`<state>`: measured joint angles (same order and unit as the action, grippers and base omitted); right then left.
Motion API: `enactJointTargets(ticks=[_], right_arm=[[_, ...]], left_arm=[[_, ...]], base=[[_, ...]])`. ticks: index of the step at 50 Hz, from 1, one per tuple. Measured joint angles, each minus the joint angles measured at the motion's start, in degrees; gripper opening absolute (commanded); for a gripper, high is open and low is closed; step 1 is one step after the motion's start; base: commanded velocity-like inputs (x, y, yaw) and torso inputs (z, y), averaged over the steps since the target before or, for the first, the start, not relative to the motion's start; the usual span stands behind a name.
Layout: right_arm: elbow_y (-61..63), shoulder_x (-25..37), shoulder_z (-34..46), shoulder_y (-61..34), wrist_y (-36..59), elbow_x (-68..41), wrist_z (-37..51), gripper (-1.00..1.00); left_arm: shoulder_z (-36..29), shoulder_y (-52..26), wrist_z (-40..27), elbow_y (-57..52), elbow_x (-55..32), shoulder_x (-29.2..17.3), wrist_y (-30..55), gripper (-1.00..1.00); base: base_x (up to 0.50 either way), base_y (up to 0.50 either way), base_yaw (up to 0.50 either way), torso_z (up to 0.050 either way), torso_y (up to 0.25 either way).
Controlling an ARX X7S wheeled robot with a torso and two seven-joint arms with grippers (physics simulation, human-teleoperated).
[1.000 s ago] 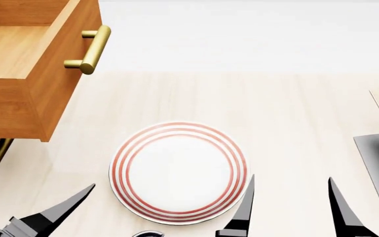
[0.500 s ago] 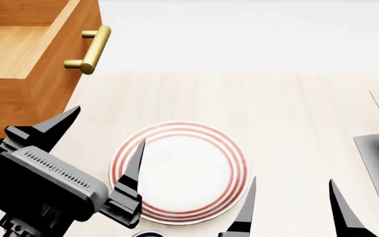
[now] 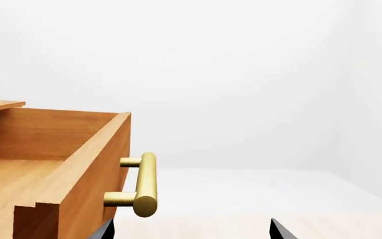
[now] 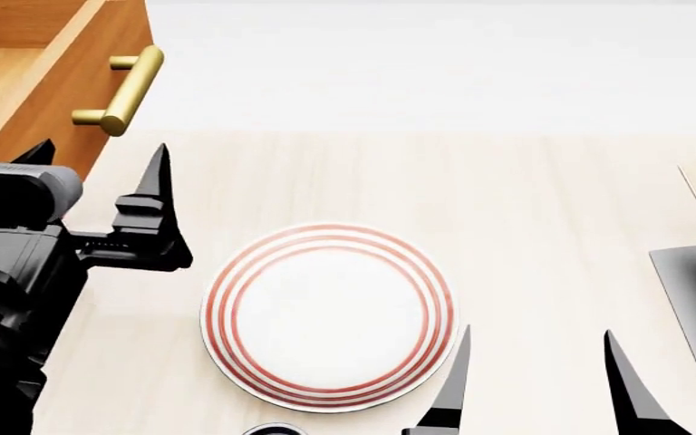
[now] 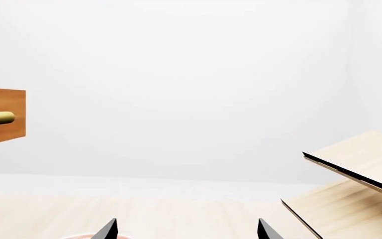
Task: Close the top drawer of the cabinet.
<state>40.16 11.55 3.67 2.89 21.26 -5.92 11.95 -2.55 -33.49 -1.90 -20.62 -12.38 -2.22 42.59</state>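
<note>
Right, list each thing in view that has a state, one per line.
top drawer: pulled out, interior empty as far as visible
brass handle: untouched
left gripper: open, raised against the drawer front
right gripper: open, holding nothing
striped plate: flat on table, empty

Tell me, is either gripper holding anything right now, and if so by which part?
Nothing is held. The left gripper is open against the top drawer, its handle ungrasped. The right gripper is open near the plate.

No text, labels, brands or numbers can be read on anything.
</note>
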Motion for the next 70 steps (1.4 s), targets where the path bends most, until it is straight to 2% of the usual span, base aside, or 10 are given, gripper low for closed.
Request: enactJointTargets(ticks=[28,58,70], right_arm=[[-0.79,1.49,1.08,0.14,-1.01,-1.11,1.67,1.0],[-2.87,2.66,2.91,0.25,-2.88,-1.35,2.89,1.0],[-3.45,3.06,3.6,-0.09,-3.04,-1.61,3.26,1.0]], left_arm=[[10.32,-4.79,-12.11,7.56,-6.65,-0.34,-2.96,1.0],[14.81,-12.22,-18.49,16.41,-6.33,-5.96,-6.15,1.0],[19.17,-13.38,-20.48,19.51,-7.68,-4.7,-11.09,1.0]], base=[[0.0,0.0,0.0,0.0,0.0],[0.0,0.0,0.0,0.0,0.0],[0.0,0.0,0.0,0.0,0.0]])
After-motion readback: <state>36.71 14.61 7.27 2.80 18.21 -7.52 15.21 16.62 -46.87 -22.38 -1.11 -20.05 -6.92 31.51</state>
